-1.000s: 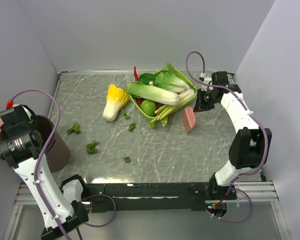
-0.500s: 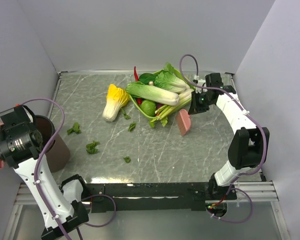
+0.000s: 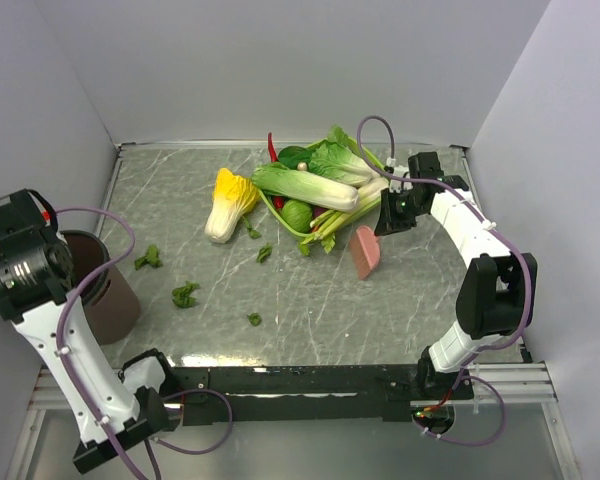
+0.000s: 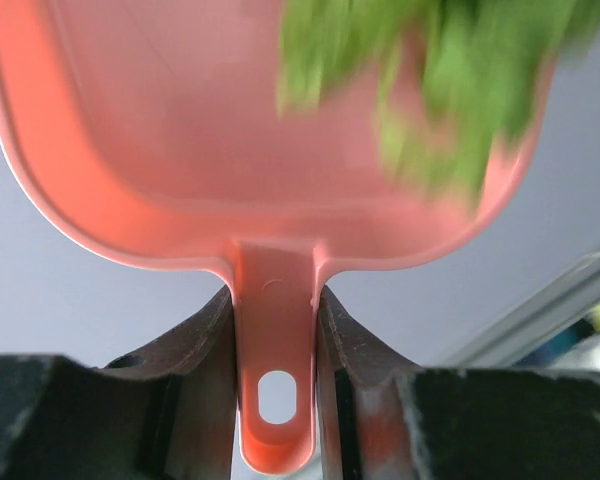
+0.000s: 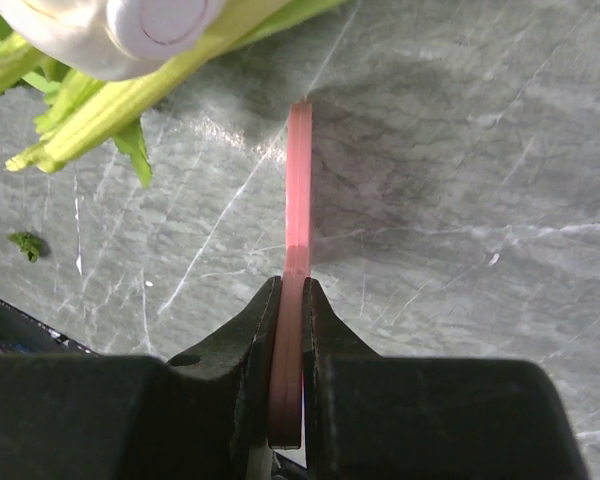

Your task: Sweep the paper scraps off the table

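My left gripper (image 4: pixel 273 305) is shut on the handle of the pink dustpan (image 4: pixel 180 130). Blurred green paper scraps (image 4: pixel 450 90) lie in the pan's upper right. In the top view the pan is out of sight past the left edge. My right gripper (image 3: pixel 390 215) is shut on a flat pink sweeper (image 3: pixel 365 251), edge-on in the right wrist view (image 5: pixel 297 200), its tip on the table (image 3: pixel 410 300). Loose scraps lie at the left (image 3: pixel 147 257), (image 3: pixel 185 294), the front (image 3: pixel 254 319) and the middle (image 3: pixel 264 253); one shows in the right wrist view (image 5: pixel 25 244).
A green tray (image 3: pixel 276 212) of cabbages and greens stands at the back centre, stalks (image 5: pixel 110 110) close to the sweeper. A yellow-and-white cabbage (image 3: pixel 230 203) lies left of it. Walls close in the left, back and right.
My left arm has swung and the dustpan has gone out of the top view. My right gripper has carried the pink sweeper a little left and toward the front.
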`<state>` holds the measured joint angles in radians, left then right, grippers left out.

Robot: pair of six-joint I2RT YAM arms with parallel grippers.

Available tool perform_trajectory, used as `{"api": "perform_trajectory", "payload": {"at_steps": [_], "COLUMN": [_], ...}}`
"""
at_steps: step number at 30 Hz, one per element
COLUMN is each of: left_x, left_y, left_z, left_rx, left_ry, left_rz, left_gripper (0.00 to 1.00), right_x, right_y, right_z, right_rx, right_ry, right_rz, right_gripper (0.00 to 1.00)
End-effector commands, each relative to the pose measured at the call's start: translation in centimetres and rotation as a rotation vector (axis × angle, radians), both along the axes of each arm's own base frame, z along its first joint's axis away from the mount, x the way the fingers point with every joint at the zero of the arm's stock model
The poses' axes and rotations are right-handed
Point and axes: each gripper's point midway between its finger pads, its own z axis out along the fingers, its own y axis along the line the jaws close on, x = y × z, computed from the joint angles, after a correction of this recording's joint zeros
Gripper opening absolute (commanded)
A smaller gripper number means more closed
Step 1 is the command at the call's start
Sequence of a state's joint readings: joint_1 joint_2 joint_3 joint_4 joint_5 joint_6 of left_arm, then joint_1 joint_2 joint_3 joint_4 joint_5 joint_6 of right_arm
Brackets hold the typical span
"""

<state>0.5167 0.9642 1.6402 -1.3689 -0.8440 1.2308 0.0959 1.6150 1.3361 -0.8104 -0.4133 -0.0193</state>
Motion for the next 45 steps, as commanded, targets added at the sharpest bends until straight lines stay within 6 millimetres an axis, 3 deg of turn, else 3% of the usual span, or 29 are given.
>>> {"api": "perform_trajectory", "payload": {"at_steps": [1, 3, 6, 8, 14, 16, 17, 18, 20, 21, 26, 29, 30, 31, 35, 36, 37, 40, 42, 45], "left_x": [-0.4, -0.9, 0.2, 1.1, 3.0, 3.4, 4.7, 4.8, 6.5, 6.8, 10.3, 13.5, 14.3, 15.9, 19.9, 20.2, 21.1, 21.9, 22.4, 22.6], "left_y": [0.5, 0.3, 0.4, 0.6, 1.8, 1.9, 2.3, 2.1, 2.7, 2.6, 2.3, 0.6, -0.1, -1.7, -6.1, -7.0, -8.8, -11.4, -13.3, -15.2], "left_z": [1.5, 2.3, 1.9, 3.2, 3.6, 4.8, 4.6, 5.8, 5.4, 6.1, 4.5, 3.4, 3.9, 3.5, 3.7, 4.5, 4.3, 3.6, 3.0, 2.8], "left_rx": [0.043, 0.09, 0.161, 0.235, 0.197, 0.208, 0.185, 0.195, 0.149, 0.145, -0.006, -0.134, -0.163, -0.267, -0.577, -0.627, -0.754, -0.929, -1.023, -1.119], "left_ry": [0.231, 0.322, 0.458, 0.462, 0.362, 0.277, 0.256, 0.195, 0.105, 0.047, -0.234, -0.432, -0.51, -0.634, -0.908, -0.972, -1.04, -1.129, -1.161, -1.221], "left_rz": [-0.048, -0.101, -0.217, -0.258, -0.219, -0.213, -0.238, -0.241, -0.248, -0.25, -0.266, -0.323, -0.341, -0.368, -0.404, -0.41, -0.413, -0.4, -0.45, -0.503], "left_gripper": [0.01, 0.01, 0.01, 0.01, 0.01, 0.01, 0.01, 0.01, 0.01, 0.01, 0.01, 0.01, 0.01, 0.01, 0.01, 0.01, 0.01, 0.01, 0.01, 0.01], "right_x": [-0.2, -0.3, -0.3, -0.3, -0.7, -1.1, -1.1, -1.2, -1.5, -1.6, -3.3, -4.1, -4.2, -4.4, -5.1, -5.2, -5.7, -7.0, -8.1, -7.4], "right_y": [0.7, 0.8, 0.8, 0.9, 0.6, 0.5, 0.3, 0.3, 0.2, 0.1, -0.3, -0.7, -0.7, -0.8, 1.8, 3.3, 4.5, 9.4, 12.5, 15.7], "right_z": [1.1, 1.2, 1.1, 1.3, 1.4, 1.7, 1.8, 2.0, 2.6, 3.1, 5.9, 7.9, 8.5, 9.5, 14.4, 15.9, 17.2, 21.2, 21.5, 20.8], "right_rx": [0.031, 0.033, 0.033, 0.039, 0.022, 0.023, 0.016, 0.015, 0.009, 0.004, -0.03, -0.096, -0.111, -0.131, -0.075, -0.049, -0.024, 0.035, 0.011, -0.059], "right_ry": [-0.033, -0.035, -0.035, -0.043, -0.062, -0.068, -0.071, -0.075, -0.082, -0.092, -0.153, -0.222, -0.251, -0.294, -0.483, -0.556, -0.615, -0.829, -0.958, -1.118], "right_rz": [0.007, 0.012, 0.01, 0.011, 0.006, 0.008, 0.002, -0.003, -0.007, -0.009, 0.032, 0.084, 0.113, 0.118, 0.246, 0.312, 0.369, 0.61, 0.812, 1.008], "right_gripper": [0.0, 0.0, 0.0, 0.0, 0.0, 0.0, 0.0, 0.0, 0.0, 0.0, 0.0, 0.0, 0.0, 0.0, 0.0, 0.0, 0.0, 0.0, 0.0, 0.0]}}
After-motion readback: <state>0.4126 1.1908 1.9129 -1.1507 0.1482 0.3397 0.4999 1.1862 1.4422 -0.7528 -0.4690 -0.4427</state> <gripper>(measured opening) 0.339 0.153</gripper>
